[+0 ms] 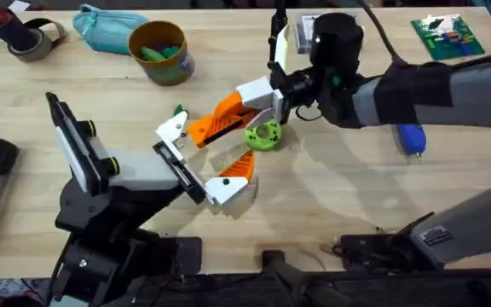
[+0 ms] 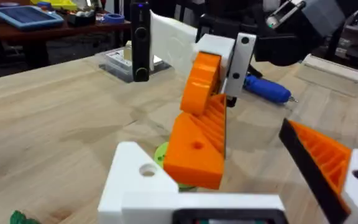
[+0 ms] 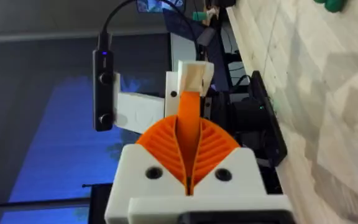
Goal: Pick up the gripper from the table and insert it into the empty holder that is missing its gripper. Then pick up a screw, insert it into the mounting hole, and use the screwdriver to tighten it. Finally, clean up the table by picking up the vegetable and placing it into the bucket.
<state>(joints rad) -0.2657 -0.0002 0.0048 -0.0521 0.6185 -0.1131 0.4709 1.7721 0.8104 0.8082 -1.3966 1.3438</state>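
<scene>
I'm working over a pale wood-plank table with a green circuit board at its far right corner, a roll of tape far left, and a teal pouch beside the yellow-brown bucket, which has green pieces in it. My right gripper is pinched tight on the orange-tipped gripper piece, holding it slanted against the holder on my left arm, just above the lime-green ring. My left gripper stands wide open with nothing between its fingers. The blue screwdriver lies on the table under the right arm. From the left wrist I also catch a small dark-green bit, probably the vegetable, and cluttered desks behind.
</scene>
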